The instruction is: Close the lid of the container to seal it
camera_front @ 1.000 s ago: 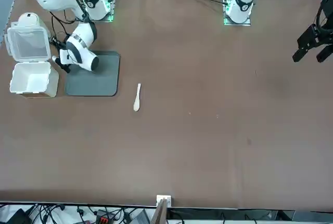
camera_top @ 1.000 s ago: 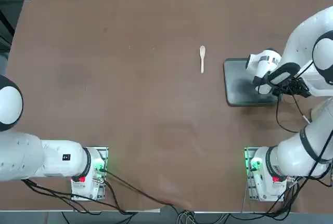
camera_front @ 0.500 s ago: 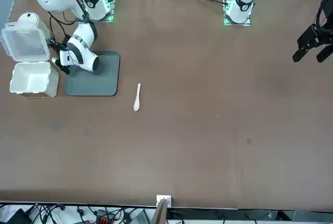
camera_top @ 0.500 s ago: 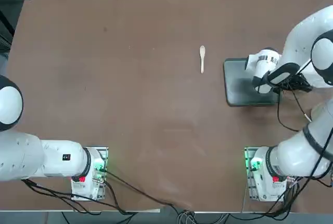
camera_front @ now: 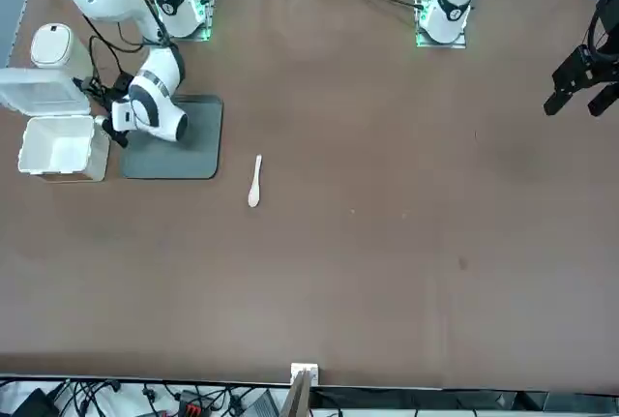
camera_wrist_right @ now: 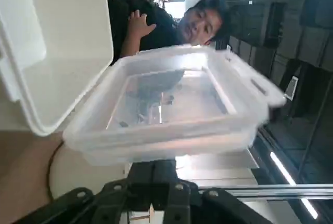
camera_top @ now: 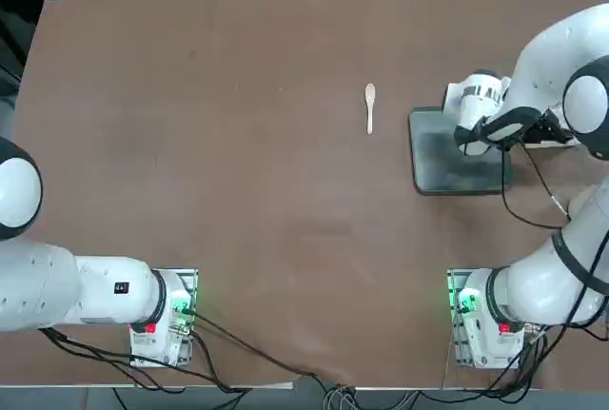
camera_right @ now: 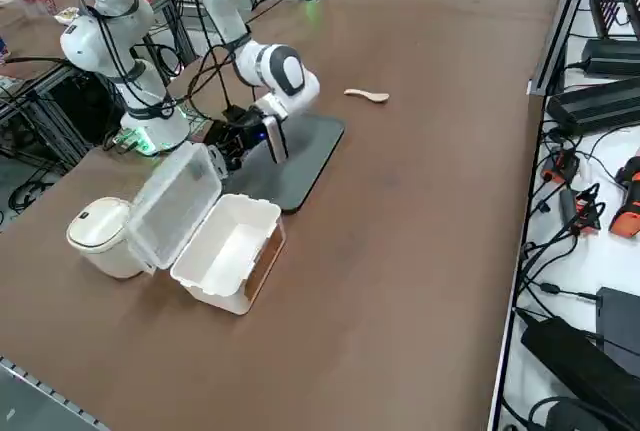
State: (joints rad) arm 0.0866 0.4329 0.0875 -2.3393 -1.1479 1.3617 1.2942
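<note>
The container (camera_right: 228, 248) is a small white box, open at the top, standing at the table's right edge beside the grey tray; it also shows in the front view (camera_front: 58, 148). Its translucent lid (camera_right: 176, 204) is hinged at the back and stands nearly upright. My right gripper (camera_right: 214, 156) is shut and sits behind the lid, with its closed fingertips against the lid's outer face. In the wrist view the joined fingers (camera_wrist_right: 158, 174) rise just under the lid (camera_wrist_right: 171, 104), with the box's white inside (camera_wrist_right: 62, 42) beyond.
A dark grey flat tray (camera_top: 445, 161) lies under my wrist. A small wooden spoon (camera_top: 370, 106) lies left of the tray. A round cream-white vessel (camera_right: 100, 236) stands behind the box. A person (camera_wrist_right: 156, 21) shows in the background of the wrist view.
The lid has swung up from leaning back to nearly upright. My shut right gripper has followed it, moving towards the box.
</note>
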